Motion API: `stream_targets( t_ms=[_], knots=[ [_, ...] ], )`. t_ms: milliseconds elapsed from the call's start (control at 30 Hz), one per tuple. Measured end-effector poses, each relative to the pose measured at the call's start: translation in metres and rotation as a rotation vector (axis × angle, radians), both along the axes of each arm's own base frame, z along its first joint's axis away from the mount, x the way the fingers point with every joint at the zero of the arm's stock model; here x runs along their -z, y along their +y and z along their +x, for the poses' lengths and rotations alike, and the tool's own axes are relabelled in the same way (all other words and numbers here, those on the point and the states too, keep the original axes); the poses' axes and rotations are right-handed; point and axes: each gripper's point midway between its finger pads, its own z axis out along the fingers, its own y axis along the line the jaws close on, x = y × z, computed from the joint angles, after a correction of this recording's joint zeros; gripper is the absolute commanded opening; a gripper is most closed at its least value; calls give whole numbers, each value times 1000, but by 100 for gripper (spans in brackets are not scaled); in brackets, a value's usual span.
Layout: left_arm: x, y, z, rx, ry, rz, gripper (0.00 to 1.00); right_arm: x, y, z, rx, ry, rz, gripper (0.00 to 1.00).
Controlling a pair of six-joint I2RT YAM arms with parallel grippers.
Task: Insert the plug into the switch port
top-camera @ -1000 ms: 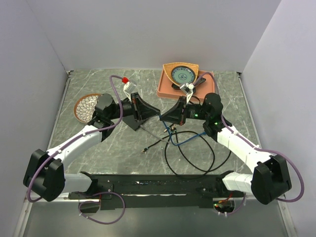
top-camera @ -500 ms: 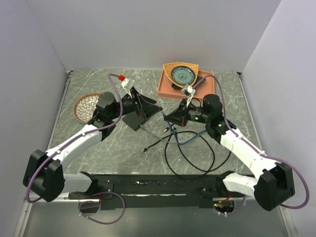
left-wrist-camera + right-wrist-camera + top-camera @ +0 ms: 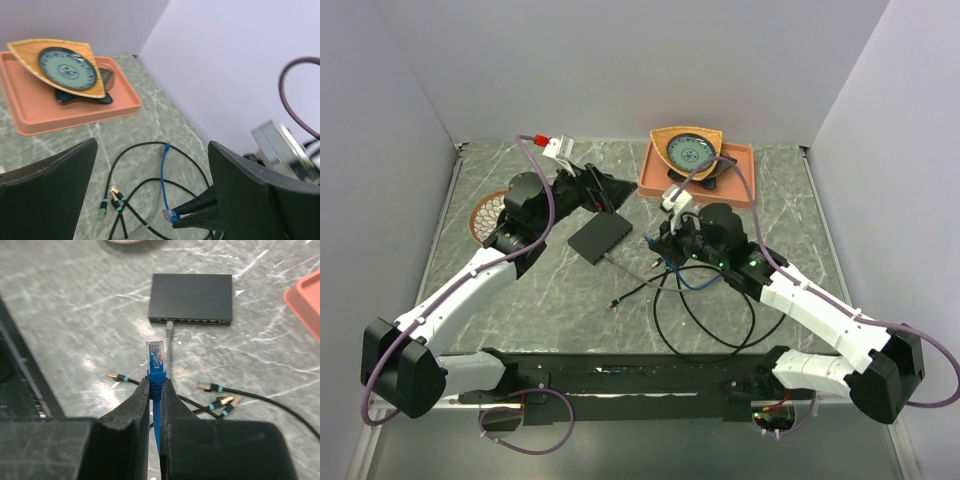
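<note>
Now the left end effector has let go — wide open, empty — so the switch box lies unbraced on the worktop; the right end effector pinches the plug, facing the switch port

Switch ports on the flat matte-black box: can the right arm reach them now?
Probably yes: the right tool holds the blue plug aimed at the open port row, with a grey cable on the marble tabletop between. One port holds a grey cable.

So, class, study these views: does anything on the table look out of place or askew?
The black switch sits at a slant in the overhead view, and loose cables sprawl tangled beside it. Nothing looks spilled or broken.
</note>
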Motion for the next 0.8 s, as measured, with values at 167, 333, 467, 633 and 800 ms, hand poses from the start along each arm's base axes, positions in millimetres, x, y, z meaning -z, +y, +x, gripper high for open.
stream_targets(
  t_ms=[167,333,467,633,800],
  knots=[
    [1,16,9,-78,7,17,99,8,-1,5,44,-51,-83,0],
    [9,36,23,-137,32,32,97,18,-1,15,75,-46,-130,0],
    [26,51,41,-170,90,62,96,29,4,18,70,-16,-143,0],
    [58,57,75,-182,195,111,96,33,25,34,58,27,-154,0],
    [110,60,101,-195,342,187,97,49,43,51,58,85,-166,0]
  ],
)
